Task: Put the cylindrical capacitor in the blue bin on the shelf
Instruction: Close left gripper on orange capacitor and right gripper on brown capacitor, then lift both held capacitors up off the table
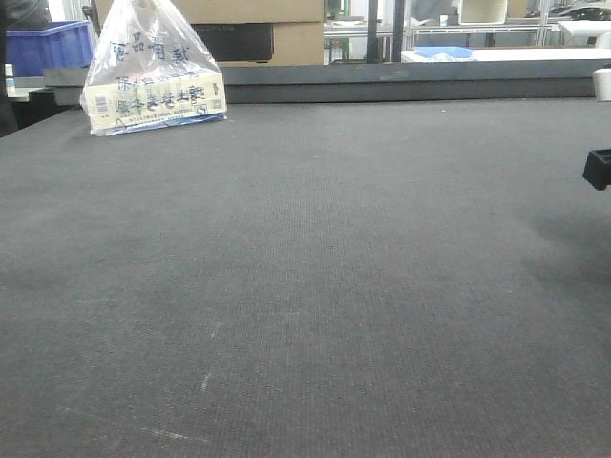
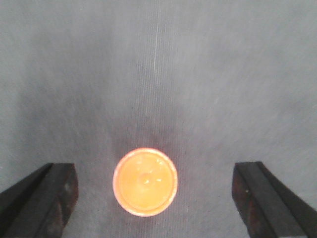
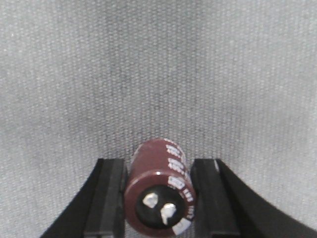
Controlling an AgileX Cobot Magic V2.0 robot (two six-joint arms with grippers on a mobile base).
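Note:
The cylindrical capacitor [image 3: 154,171] is dark brown with white print and two metal terminals on its near end. My right gripper [image 3: 159,198] is shut on it, one black finger on each side, over the grey mat. My left gripper [image 2: 157,198] is open, its fingers [image 2: 59,191] wide apart, and empty. A round orange cap-like thing [image 2: 145,182] stands on the mat between them, touching neither. A black gripper part [image 1: 598,169] shows at the right edge of the front view. The steel-railed shelf shows behind the back ledge.
A grey mat [image 1: 305,286] covers the table. A clear plastic bag [image 1: 153,72] with printed packs stands at the back left. A blue bin [image 1: 48,43] sits behind it at the far left. Cardboard boxes [image 1: 277,29] and a raised dark ledge [image 1: 401,88] line the back.

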